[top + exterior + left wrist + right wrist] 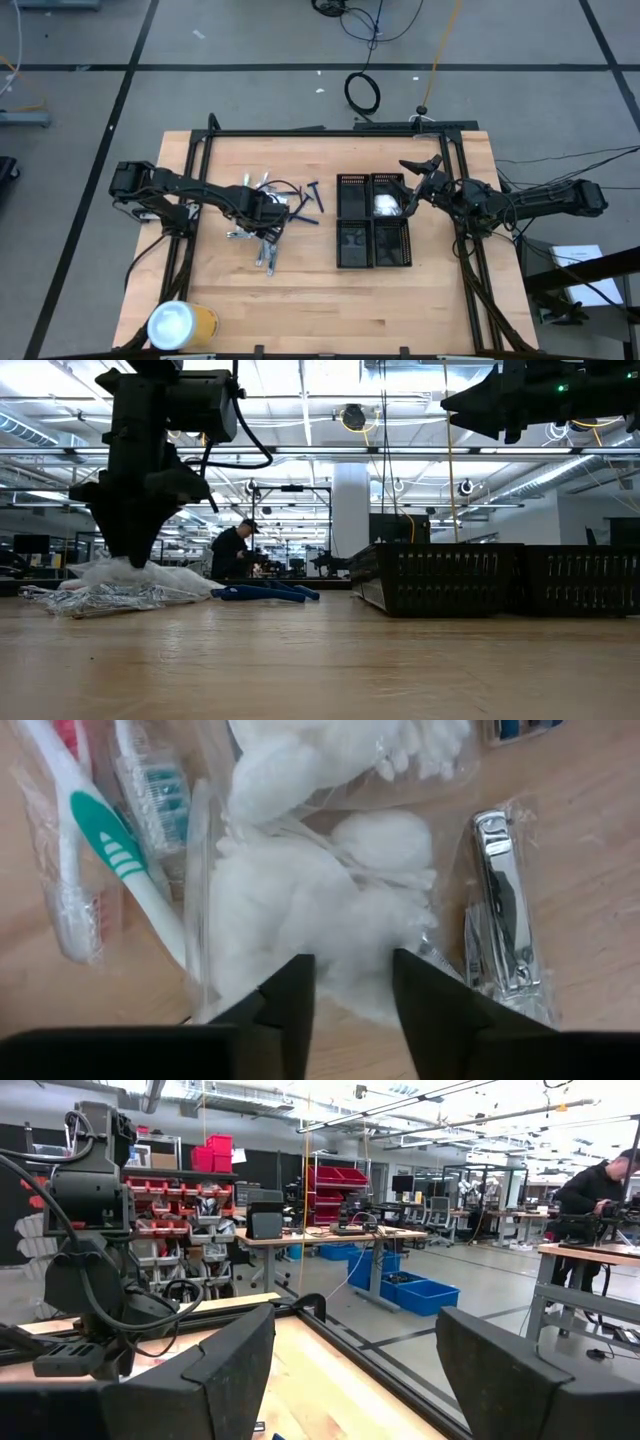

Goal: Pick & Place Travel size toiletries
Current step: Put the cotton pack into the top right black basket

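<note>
The toiletries lie in a heap [262, 225] left of the middle of the table: wrapped toothbrushes [110, 850], a silvery nail clipper in clear wrap [500, 910], blue razors [310, 200] and a crinkly clear packet of white cotton [300, 890]. My left gripper [268, 208] is down in this heap, closing on the cotton packet. In the low view it [125, 555] reaches down into the heap. My right gripper [412, 185] hangs open above the right side of the black trays [372, 258] and touches nothing. My left gripper [353, 1010] has the clear cotton packet between its two open fingers, at the packet's bulging end [350, 955]. The fingers come from above, pointing down. The packet rests on the table among the other items; the fingertips themselves show against the white cotton.
One black tray compartment holds a white item [385, 205]. A yellow cylinder with a white lid [180, 325] lies at the table's near left corner. Bare wood stretches along the near edge. A black frame [320, 133] rims the table; a person [232, 550] works far behind.
</note>
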Robot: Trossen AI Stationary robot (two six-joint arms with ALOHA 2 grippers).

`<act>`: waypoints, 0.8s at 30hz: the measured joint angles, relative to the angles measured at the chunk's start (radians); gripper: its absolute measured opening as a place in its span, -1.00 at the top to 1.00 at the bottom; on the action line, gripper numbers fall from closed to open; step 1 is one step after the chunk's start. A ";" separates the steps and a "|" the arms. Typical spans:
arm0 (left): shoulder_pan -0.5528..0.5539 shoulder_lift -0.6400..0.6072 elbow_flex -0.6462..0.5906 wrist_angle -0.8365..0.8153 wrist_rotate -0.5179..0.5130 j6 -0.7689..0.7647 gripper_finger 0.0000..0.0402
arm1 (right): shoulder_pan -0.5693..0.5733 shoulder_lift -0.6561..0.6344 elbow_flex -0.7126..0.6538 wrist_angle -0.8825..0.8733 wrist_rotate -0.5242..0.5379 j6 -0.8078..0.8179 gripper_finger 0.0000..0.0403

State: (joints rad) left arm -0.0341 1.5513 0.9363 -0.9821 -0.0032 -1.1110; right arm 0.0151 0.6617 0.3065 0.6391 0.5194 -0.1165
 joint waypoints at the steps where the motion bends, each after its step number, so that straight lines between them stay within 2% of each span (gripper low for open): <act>1: 0.000 0.000 0.000 0.000 0.000 -0.002 0.48 | 0.000 0.000 0.000 0.000 0.000 0.000 -0.30; 7: 0.000 0.000 0.000 0.000 0.002 0.017 0.95 | 0.000 0.000 0.000 -0.004 0.000 0.000 -0.30; 15: -0.033 0.000 0.069 -0.013 -0.032 0.088 0.98 | 0.000 0.000 0.000 -0.008 0.001 0.000 -0.30; 20: -0.075 0.000 0.189 -0.012 -0.098 0.190 0.99 | 0.000 0.000 0.000 -0.018 0.002 0.000 -0.30; 24: -0.107 0.000 0.306 -0.003 -0.183 0.336 0.99 | 0.000 0.000 0.000 -0.024 0.003 0.000 -0.30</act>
State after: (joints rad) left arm -0.1408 1.5513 1.2422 -0.9853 -0.1864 -0.7749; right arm 0.0151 0.6617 0.3065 0.6147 0.5222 -0.1165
